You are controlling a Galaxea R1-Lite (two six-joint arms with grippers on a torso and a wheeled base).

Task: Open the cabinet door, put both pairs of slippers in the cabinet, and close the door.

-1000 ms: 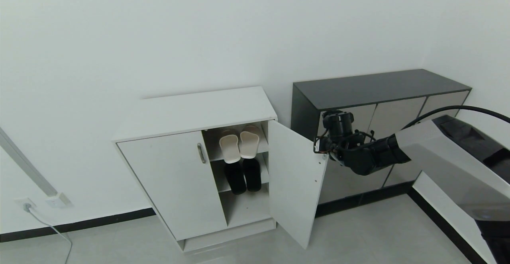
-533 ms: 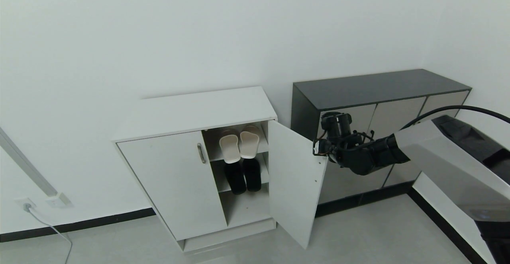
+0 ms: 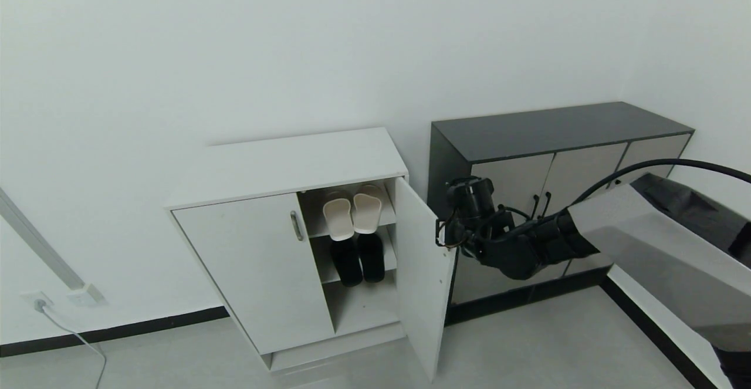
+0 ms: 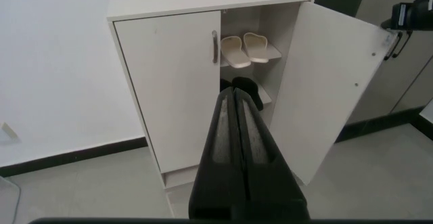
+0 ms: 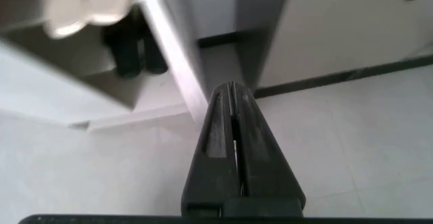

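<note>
The right tool (image 3: 444,240), fingers pressed together on nothing, is sitting at the free edge of the open right-hand door (image 3: 423,271) of the white wooden cabinet (image 3: 293,163). Compared with a second ago, tool and door are both standing further left, with the door swinging partway toward shut. The cream pair of slippers (image 3: 354,212) is lying on the top shelf and the black pair of slippers (image 3: 358,260) on the shelf below. The left tool (image 4: 235,97) is also clenched and empty, facing the cabinet.

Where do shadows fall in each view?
Head view: the cabinet interior darkens behind the white slippers and black slippers; left wrist view: that recess is shaded, the door evenly lit; right wrist view: the black slippers sit in shade.
</note>
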